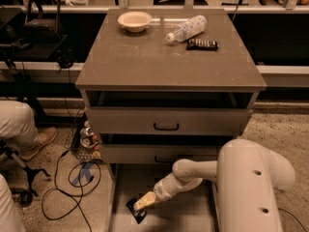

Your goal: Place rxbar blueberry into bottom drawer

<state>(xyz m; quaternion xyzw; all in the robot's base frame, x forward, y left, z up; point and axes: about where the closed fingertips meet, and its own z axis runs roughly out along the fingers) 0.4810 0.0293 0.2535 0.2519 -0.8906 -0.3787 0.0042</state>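
The bottom drawer [193,219] is pulled out at the foot of the cabinet, a wide shallow grey tray with a plain floor. My gripper [141,205] reaches down into its left front part, with the arm [193,173] coming from the right. It is open at the rxbar blueberry [136,211], a small dark shiny bar at the fingertips, lying on the drawer floor. Part of the bar is hidden by the fingers.
On the cabinet top [169,66] are a pale bowl [134,20], a lying plastic bottle [187,28] and a dark brown-black bar [202,44]. The two upper drawers [166,122] stand slightly open. A person's leg and shoe [38,141], cables [72,187] and cans [87,135] are at left.
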